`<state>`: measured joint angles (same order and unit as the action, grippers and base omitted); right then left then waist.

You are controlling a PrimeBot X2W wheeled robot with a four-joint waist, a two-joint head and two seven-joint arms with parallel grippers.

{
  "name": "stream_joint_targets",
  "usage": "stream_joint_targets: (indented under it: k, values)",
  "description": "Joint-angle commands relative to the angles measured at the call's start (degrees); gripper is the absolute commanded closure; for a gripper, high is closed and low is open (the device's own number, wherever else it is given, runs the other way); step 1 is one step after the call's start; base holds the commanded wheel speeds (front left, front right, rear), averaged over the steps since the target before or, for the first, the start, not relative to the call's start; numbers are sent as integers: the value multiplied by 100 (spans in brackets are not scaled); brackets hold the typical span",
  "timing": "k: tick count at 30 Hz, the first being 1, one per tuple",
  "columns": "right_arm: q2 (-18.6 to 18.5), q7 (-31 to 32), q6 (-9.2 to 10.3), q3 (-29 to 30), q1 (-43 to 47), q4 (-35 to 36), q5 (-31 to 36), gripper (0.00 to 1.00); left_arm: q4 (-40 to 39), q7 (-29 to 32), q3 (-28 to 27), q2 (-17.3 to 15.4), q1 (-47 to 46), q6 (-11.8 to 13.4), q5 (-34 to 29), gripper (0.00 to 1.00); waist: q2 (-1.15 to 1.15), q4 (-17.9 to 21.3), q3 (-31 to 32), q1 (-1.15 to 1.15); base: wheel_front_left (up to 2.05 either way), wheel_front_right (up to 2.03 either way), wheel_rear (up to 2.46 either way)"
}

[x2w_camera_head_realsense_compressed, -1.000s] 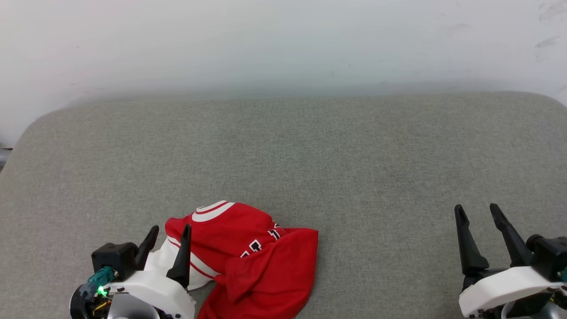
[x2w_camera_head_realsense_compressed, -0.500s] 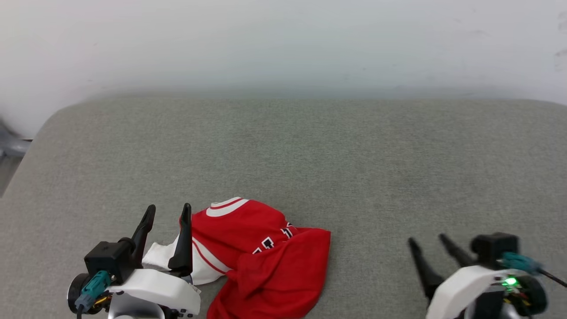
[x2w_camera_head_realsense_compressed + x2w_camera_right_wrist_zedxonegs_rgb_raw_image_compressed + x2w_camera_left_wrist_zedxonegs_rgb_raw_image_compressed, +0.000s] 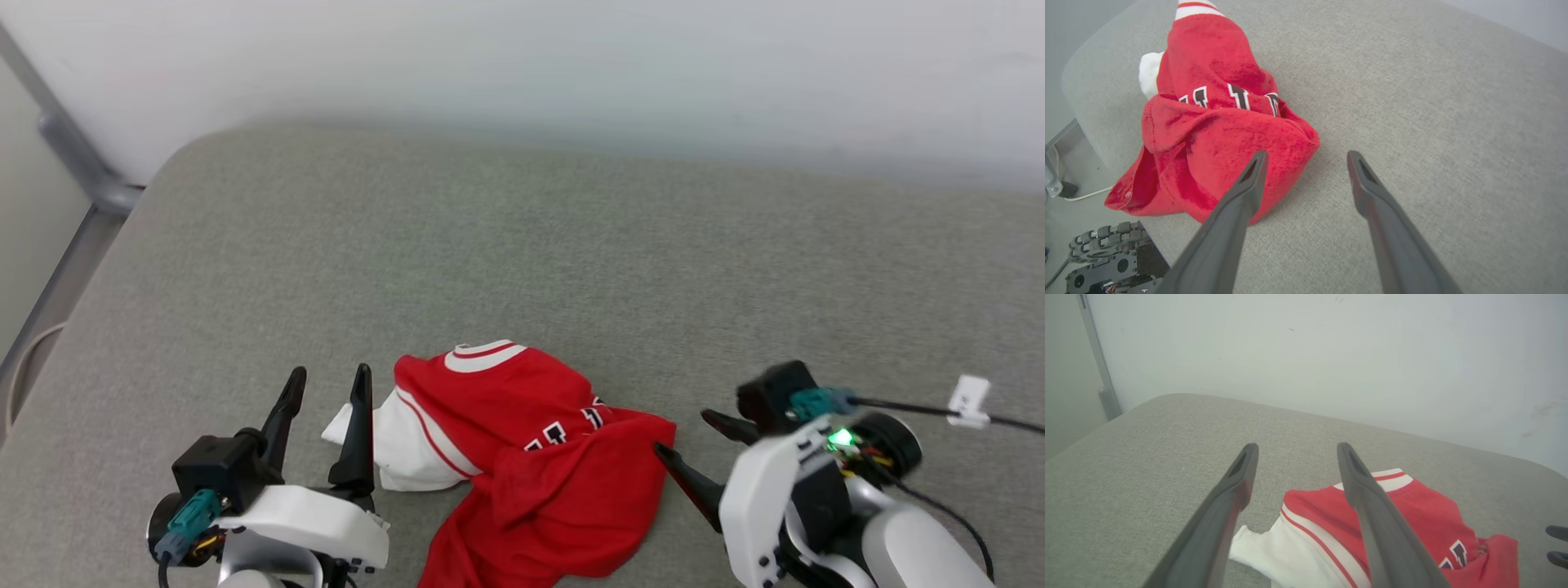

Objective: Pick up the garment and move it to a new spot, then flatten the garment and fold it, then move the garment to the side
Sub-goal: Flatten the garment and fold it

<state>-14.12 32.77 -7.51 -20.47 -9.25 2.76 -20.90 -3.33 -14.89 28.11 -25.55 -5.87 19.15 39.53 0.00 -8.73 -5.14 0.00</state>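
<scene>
Left gripper (image 3: 330, 371) and right gripper (image 3: 682, 431): spread wide, empty, flanking the crumpled shirt (image 3: 522, 433). Lies bunched at the bench's (image 3: 571, 245) near edge, hem hanging over. Not picked up yet; apparently all left to do: lifting, moving, flattening, folding, setting aside.

The shirt (image 3: 1216, 143) is made of soft, fuzzy, matt cloth. The worktop (image 3: 1412, 102) under the shirt is covered in coarse, matt grey weave.

Bare indoor room, grey padded surface (image 3: 522, 245), plain white wall (image 3: 571, 65)
</scene>
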Motion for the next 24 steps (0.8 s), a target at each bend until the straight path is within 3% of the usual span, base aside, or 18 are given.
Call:
stream_joint_targets:
  k: [1,14,15,16,17,24]
  values:
    - [-79,24,4,-96,-167,-13,-22,0,22,-29,-13,37,-71,-18,-21,0,0,-128,-125,0,0,0,0]
    - [-943,615,4,-2009,-1550,-669,-1036,0,280,-40,-160,363,-276,-310,-143,0,0,-460,-504,0,0,0,0]
    - [-962,640,4,-2070,-1599,-703,-1127,19,298,-40,-182,377,-271,-313,-159,0,0,-463,-515,0,0,0,0]
    - [-994,657,4,-2126,-1645,-728,-1194,64,312,-40,-207,388,-262,-333,-166,0,0,-463,-527,0,0,0,0]
    - [-1024,649,4,-2171,-1685,-749,-1251,100,324,-40,-232,403,-253,-341,-184,0,0,-456,-536,0,0,0,0]
    - [-1183,275,4,-1976,-1942,-584,-1262,100,386,-36,-385,460,-155,-400,-276,0,0,-256,-457,0,0,0,0]
